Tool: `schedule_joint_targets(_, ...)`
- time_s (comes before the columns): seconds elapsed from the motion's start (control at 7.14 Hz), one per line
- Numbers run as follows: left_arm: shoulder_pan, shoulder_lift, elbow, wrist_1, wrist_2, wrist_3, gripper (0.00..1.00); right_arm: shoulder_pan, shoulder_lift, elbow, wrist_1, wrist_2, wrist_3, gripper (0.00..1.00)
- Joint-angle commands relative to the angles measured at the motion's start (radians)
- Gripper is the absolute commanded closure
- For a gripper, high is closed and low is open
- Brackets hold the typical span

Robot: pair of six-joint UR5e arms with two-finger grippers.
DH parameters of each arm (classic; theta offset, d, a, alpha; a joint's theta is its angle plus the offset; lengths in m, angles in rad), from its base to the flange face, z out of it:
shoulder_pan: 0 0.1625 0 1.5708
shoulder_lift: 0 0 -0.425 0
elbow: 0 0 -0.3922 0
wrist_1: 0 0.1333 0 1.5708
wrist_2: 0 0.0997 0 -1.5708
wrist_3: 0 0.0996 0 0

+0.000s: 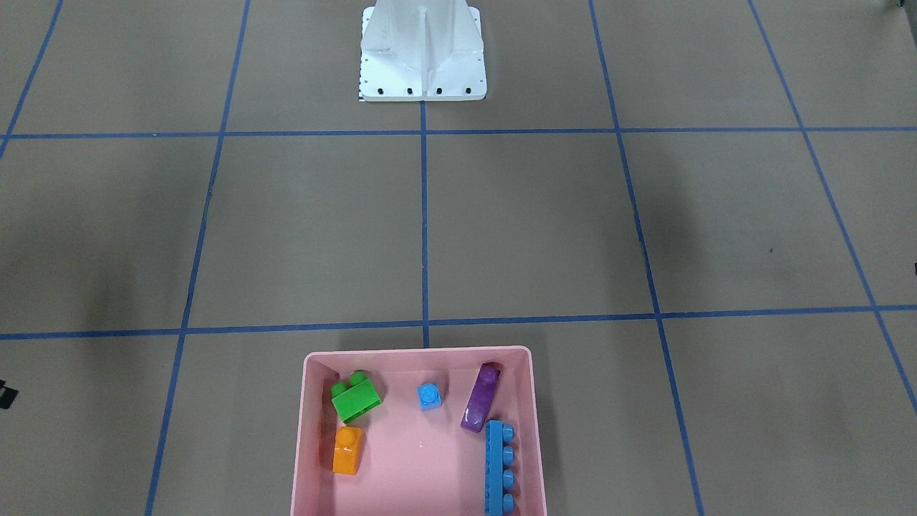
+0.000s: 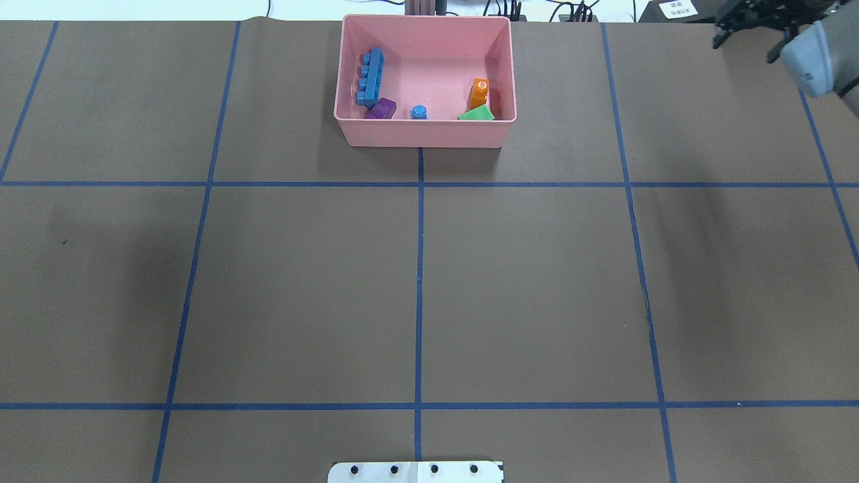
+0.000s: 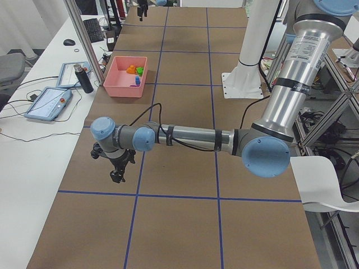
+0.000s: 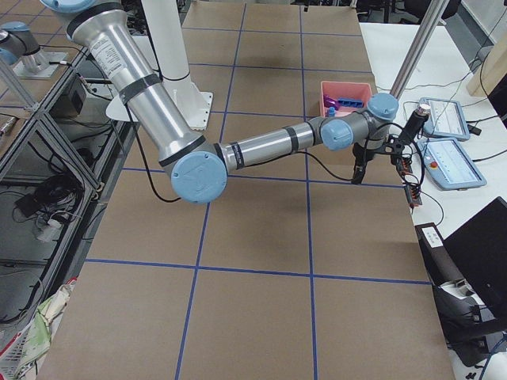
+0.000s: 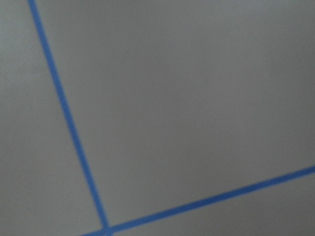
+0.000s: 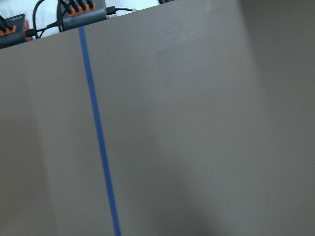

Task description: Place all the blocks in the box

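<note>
With all five blocks [image 1: 354, 399] already inside the box [image 1: 419, 352] at bottom centre of the front view, little to fear beyond bumping it on a careless arm sweep; left gripper [image 3: 117, 177] and right gripper [image 4: 356, 176] are both open.

The shallow rectangular pink plastic box [image 1: 308, 430] is one plain colour. The glossy bricks are a green studded plastic brick [image 1: 356, 398], an orange studded plastic brick [image 1: 347, 451], a tiny light-blue one-stud brick [image 1: 429, 396], a long purple brick [image 1: 480, 408] and a long blue four-stud brick [image 1: 496, 466]. The flat brown table [image 1: 537, 229] bears a grid of blue tape lines [image 1: 424, 215]. The metal robot base [image 1: 423, 57] is white.
</note>
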Motion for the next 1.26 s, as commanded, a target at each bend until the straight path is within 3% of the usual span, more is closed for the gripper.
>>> schedule_joint_targets(0.0, -0.101, 0.033, -0.062, 0.127, 0.014, 0.107, 0.0, 0.141, -0.15, 0.017, -0.002, 0.019, -0.378, 0.0)
schedule_joint_targets(0.28, -0.101, 0.096, -0.131, 0.126, 0.005, 0.1, 0.0, 0.237, -0.304, 0.049, -0.001, 0.009, -0.656, 0.0)
schedule_joint_targets(0.56, -0.102, 0.152, -0.244, 0.126, 0.008, 0.098, 0.0, 0.246, -0.473, 0.216, -0.02, -0.042, -0.641, 0.0)
schedule_joint_targets(0.7, -0.102, 0.155, -0.249, 0.129, 0.006, 0.074, 0.0, 0.242, -0.463, 0.282, -0.128, -0.063, -0.615, 0.0)
schedule_joint_targets(0.84, -0.101, 0.181, -0.287, 0.127, 0.003, -0.002, 0.0, 0.226, -0.478, 0.348, -0.166, -0.073, -0.549, 0.0)
schedule_joint_targets(1.12, -0.098, 0.256, -0.386, 0.118, 0.0, -0.019, 0.0, 0.202, -0.541, 0.418, -0.166, -0.07, -0.527, 0.0)
